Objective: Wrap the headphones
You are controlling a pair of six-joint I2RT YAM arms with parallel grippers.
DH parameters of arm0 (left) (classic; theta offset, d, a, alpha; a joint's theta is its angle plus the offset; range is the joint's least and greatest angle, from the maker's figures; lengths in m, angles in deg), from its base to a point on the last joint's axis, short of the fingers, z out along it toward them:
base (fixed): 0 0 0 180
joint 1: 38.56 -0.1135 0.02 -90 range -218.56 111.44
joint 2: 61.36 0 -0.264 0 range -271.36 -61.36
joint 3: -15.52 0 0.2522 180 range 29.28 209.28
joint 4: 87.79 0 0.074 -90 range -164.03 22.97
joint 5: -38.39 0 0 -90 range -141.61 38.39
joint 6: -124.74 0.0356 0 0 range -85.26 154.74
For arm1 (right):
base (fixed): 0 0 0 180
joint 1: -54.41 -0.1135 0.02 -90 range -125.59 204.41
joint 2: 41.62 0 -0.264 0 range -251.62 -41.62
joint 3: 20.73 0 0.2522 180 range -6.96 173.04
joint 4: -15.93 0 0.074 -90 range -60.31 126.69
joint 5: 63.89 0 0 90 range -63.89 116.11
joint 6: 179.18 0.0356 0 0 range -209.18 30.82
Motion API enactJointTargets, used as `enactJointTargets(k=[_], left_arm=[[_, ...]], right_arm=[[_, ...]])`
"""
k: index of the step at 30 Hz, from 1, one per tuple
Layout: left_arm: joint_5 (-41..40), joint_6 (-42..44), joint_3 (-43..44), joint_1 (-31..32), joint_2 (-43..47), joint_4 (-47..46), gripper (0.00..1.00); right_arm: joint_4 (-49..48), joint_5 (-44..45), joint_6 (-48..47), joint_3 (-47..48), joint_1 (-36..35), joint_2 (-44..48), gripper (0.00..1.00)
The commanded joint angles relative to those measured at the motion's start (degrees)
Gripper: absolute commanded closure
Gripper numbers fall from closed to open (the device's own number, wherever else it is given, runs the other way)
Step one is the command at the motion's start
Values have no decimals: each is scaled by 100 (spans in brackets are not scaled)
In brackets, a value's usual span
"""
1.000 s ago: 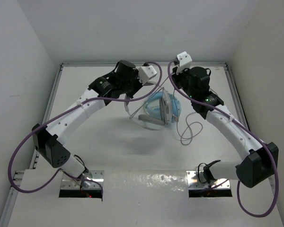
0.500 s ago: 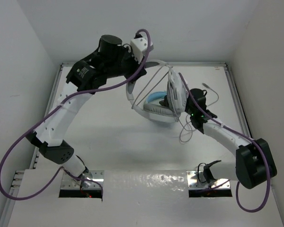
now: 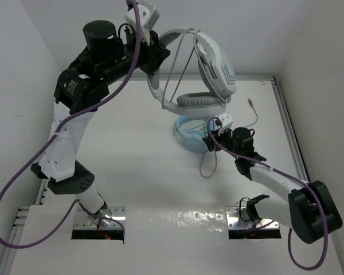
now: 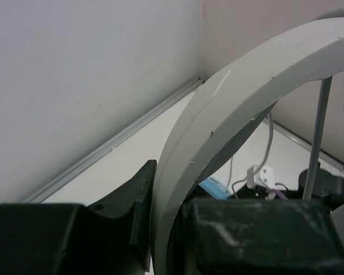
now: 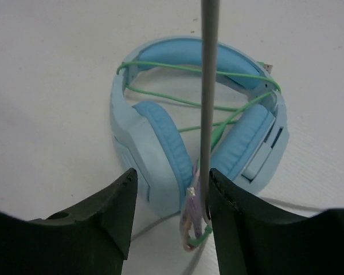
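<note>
Three white walls [image 3: 258,34] enclose the white worktop [image 3: 120,160]. The raised left hand [image 3: 155,57] clamps the headband [image 4: 218,114] of the headphones [image 3: 212,63] high above it. The low right hand [image 5: 169,212] is spread, with the cable [image 5: 208,86] between its fingers [image 5: 117,212].

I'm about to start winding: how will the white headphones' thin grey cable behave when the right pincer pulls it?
Probably limp and light: the thin grey cable hangs straight under the raised white over-ear headphones, its slack looping on the white table. Likely slippery: it runs thin and smooth through the open right pincer, so it may slide free.
</note>
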Motion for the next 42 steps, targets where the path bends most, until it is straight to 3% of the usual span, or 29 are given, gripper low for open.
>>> enactJointTargets(k=[1, 3, 4, 8, 12, 19, 22, 26, 33, 40, 42], left_arm=[[-157, -944, 406, -238, -134, -794, 100], [-52, -1174, 530, -457, -257, -909, 100], [36, -1402, 539, -563, -293, -961, 100], [467, -1992, 390, -1152, -495, -1278, 100], [362, -2063, 293, -1310, -705, -1454, 100], [21, -1782, 336, -1319, -715, -1700, 100], [-287, -1598, 231, -1319, -759, -1858, 100], [-736, -1343, -76, -1319, -934, -2095, 100], [-1676, -895, -533, -1381, -1242, -2692, 100], [-2889, 789, -1499, -1390, -1330, -3799, 100], [-3109, 1161, -1973, -1381, -1313, -4142, 100]], right_arm=[[-338, 274, -25, -276, -6, 430, 51], [-321, 292, 11, -417, -6, 597, 63], [-304, 266, 72, -452, -14, 763, 76], [-93, 99, 178, -532, -84, 1134, 100], [110, 71, -15, -558, -505, 1301, 100], [-14, -84, -279, -471, -612, 1179, 100], [573, 140, -551, -7, -1278, 1003, 100], [1593, 125, -1166, 978, -2682, 389, 100], [3018, 133, -1834, 2614, -4144, -570, 100], [3107, 11, -1923, 2914, -4576, 114, 100], [2976, 343, -1932, 2861, -4576, 551, 100]])
